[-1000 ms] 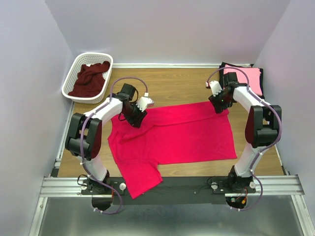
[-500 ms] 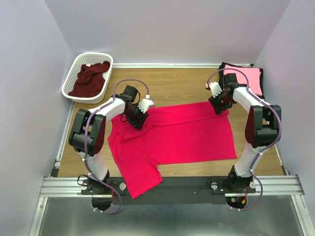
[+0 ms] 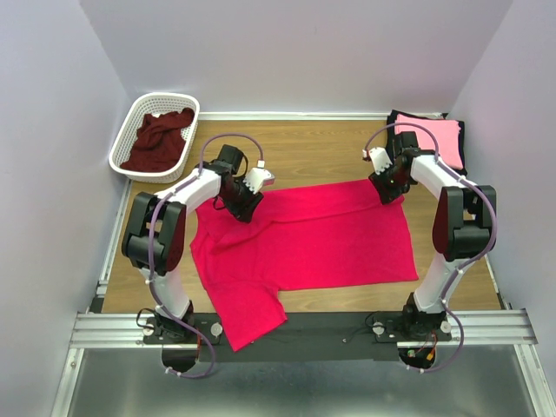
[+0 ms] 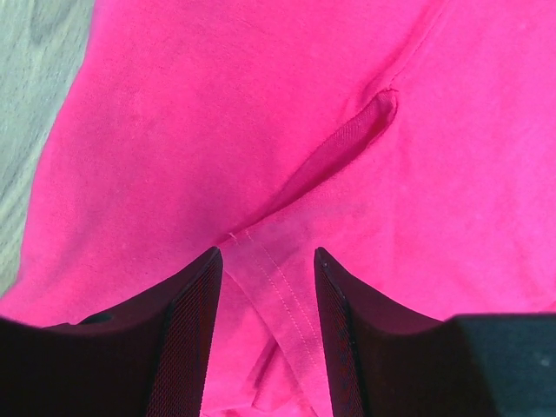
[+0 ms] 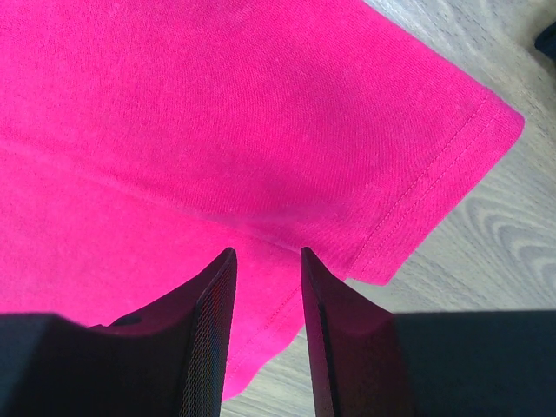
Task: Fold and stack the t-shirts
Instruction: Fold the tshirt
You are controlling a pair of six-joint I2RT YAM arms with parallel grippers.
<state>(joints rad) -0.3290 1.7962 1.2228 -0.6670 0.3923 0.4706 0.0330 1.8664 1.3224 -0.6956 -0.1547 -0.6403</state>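
Reaches forward from both bases at the near edge. On the left: upper link leaning away, elbow folded high, forearm angled inward toward the middle, wrist tipped down, left gripper [image 3: 244,207] pointing downward, its dark fingers [image 4: 187,330] held apart with a clear gap. On the right: stretches further back, forearm likewise turned inward, right gripper [image 3: 388,193] aimed down, fingers [image 5: 208,330] standing closer together yet not touching. Holds the two grippers well apart, roughly level with each other.

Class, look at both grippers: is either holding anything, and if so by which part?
Nothing is gripped yet. The left gripper stands open over a seamed fold of the red t-shirt; the right gripper stands open near its hem corner.
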